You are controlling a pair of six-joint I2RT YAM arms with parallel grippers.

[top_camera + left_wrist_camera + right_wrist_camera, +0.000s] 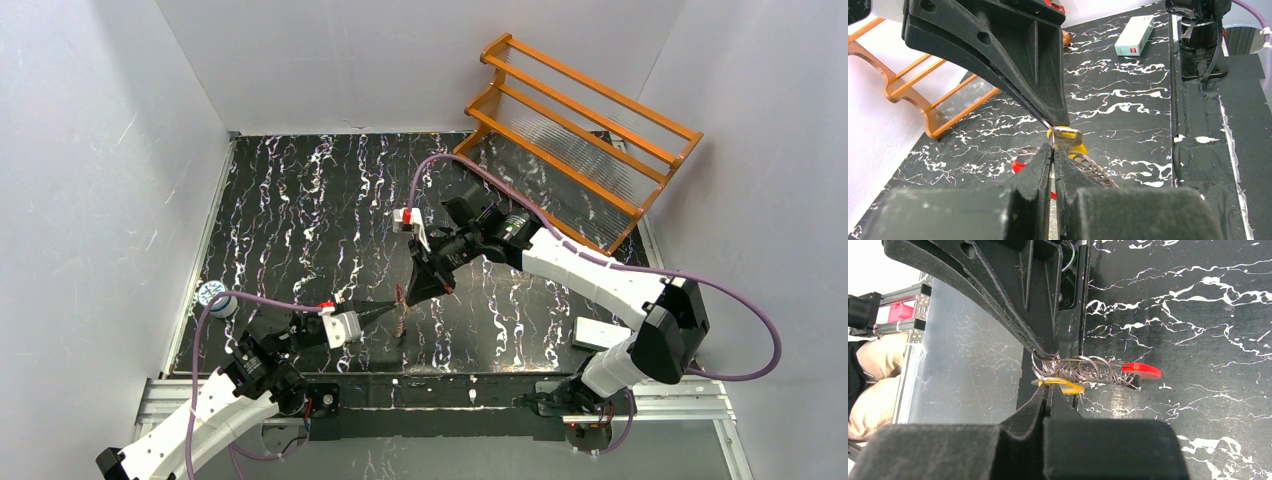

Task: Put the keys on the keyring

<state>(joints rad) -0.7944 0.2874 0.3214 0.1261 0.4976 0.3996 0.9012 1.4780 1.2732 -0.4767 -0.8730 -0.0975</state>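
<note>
A chain of thin silvery wire rings, the keyring [1083,369], hangs above the black marbled table with a red-headed key [1142,371] at its far end. My left gripper [1054,149] is shut on one wire loop of the keyring [1093,170]. A key [1063,385] with a yellow head lies flat against the end ring, and my right gripper [1048,390] is shut on it. In the top view the left gripper [392,309] and the right gripper [407,296] meet tip to tip near the table's front middle. Any third key is out of view.
An orange wooden rack [580,130] stands at the back right. A small white box [600,333] lies by the right arm's base. A blue-and-white roll [212,293] sits at the left edge. A metal rail [440,395] runs along the front edge.
</note>
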